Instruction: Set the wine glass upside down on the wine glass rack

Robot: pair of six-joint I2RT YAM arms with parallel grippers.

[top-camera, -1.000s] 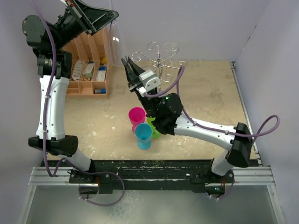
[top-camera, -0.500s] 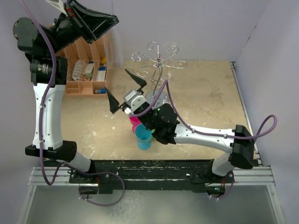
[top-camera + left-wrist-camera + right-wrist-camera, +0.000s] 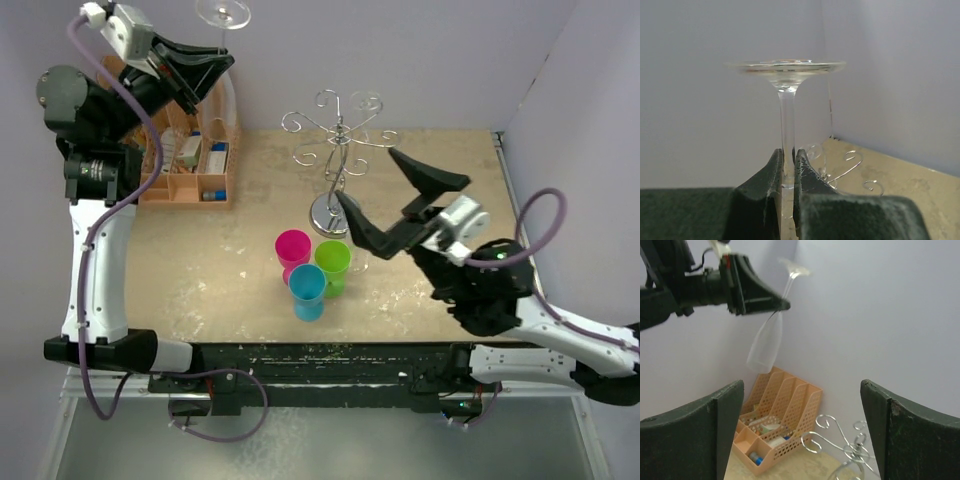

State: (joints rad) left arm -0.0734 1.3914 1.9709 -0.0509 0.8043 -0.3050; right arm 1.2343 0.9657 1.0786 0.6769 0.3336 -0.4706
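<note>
- Top view: the left gripper point(image 3: 220, 62) pinches the glass point(image 3: 222, 13) by its stem, foot up. It is high over the organiser point(image 3: 160, 190) at far left, well apart from the rack point(image 3: 340, 135). The right gripper point(image 3: 366, 173) gapes empty near the rack.
- Left wrist: jaws clamped on the stem, so the glass is already inverted.
- Right wrist: the bowl hangs mouth down, and nothing sits between this gripper's own fingers. I judge that carrying the glass across and hanging it on the rack remain.

— How many glasses?
— Two wine glasses point(image 3: 786, 67), one at the left tool point(image 3: 788, 159) and one on the rack. One wine glass rack point(image 3: 340, 135).
— Cups?
— Three beside the right tool point(image 3: 370, 176): pink cup point(image 3: 293, 245), green cup point(image 3: 333, 258), blue cup point(image 3: 308, 285). One orange organiser point(image 3: 190, 165) under the left tool.
</note>
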